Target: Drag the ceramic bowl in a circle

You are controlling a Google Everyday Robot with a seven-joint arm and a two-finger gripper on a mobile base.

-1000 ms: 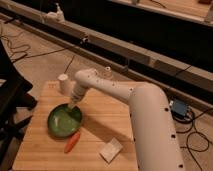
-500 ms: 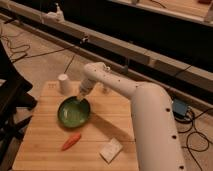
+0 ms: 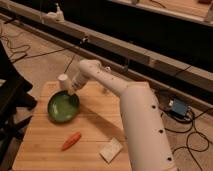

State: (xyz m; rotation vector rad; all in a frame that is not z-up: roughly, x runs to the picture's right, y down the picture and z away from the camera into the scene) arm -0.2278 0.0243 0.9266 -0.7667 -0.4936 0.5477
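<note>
Standing by the light wooden table (image 3: 95, 117), I see the long white arm reaching down with its gripper (image 3: 71, 91) at the far right rim of the wide, shallow, glossy green ceramic bowl (image 3: 62, 107). The fingers are closed, and by the look of it they pinch that rim, though the contact itself is hard to make out. The bowl sits on the wood, spreading out below and to the left of the gripper, on the near side.

What has just changed is the bowl's place. A second ago it lay nearer the front edge, close above the small orange carrot (image 3: 71, 141). Half a second ago it had slid out to the right. Now it has come back left and gone further from the front, with the gripper leading it all the way. The carrot has turned slightly and now lies well off on the near side of the gripper, with bare wood between it and the bowl. The small white cup (image 3: 63, 80) stands as it did, just beyond the gripper on the far side, and the bowl's rim is now close to it. A flat white pad (image 3: 111, 149) lies far toward the near right.

That curved path reads to me as part of the circle already traced, with the arc back toward the carrot yet to come. The cup is the nearest thing to knock.
</note>
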